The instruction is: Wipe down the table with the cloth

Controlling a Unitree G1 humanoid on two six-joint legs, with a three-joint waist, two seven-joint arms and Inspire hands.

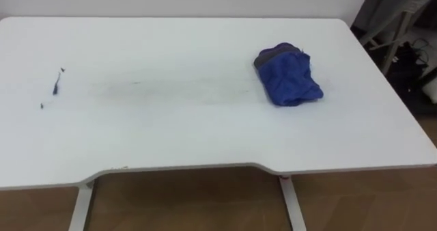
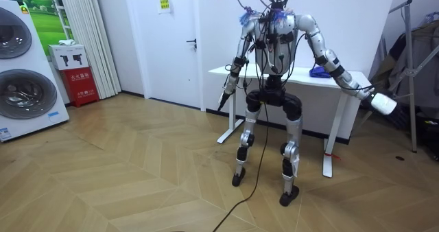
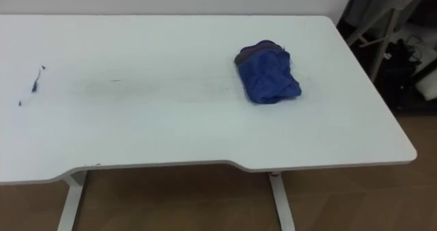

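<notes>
My fingers were too small and dim in the room view for me to tell whether they were spread or curled, on either side. My left hand [image 2: 224, 98] hung low at my side, by the near edge of the surface [image 1: 171, 128] towards its left end, touching nothing that I could make out. My right hand [image 2: 381, 103] was held out sideways on a bent arm, past the right end of the surface and lower than its top, and it was apart from the cloth.

The blue cloth [image 1: 288, 75] lay bunched in a heap on the right half of the white surface, nearer the far edge than the near one, with a grey hem showing at its far side. Neither hand touched it.

A faint grey smear [image 1: 171, 87] ran across the middle of the surface, from the cloth's side leftward. Beyond the smear, near the left end, sat a few small dark marks [image 1: 56, 84], well apart from the cloth.

I stood upright at the near side of the surface, facing it, on a wooden floor [image 2: 137, 177]. Off the right end stood a metal rack [image 2: 411, 67]. At the room view's left were a washing machine [image 2: 20, 74] and a red box [image 2: 81, 86], with a white door [image 2: 175, 40] in the wall beyond.
</notes>
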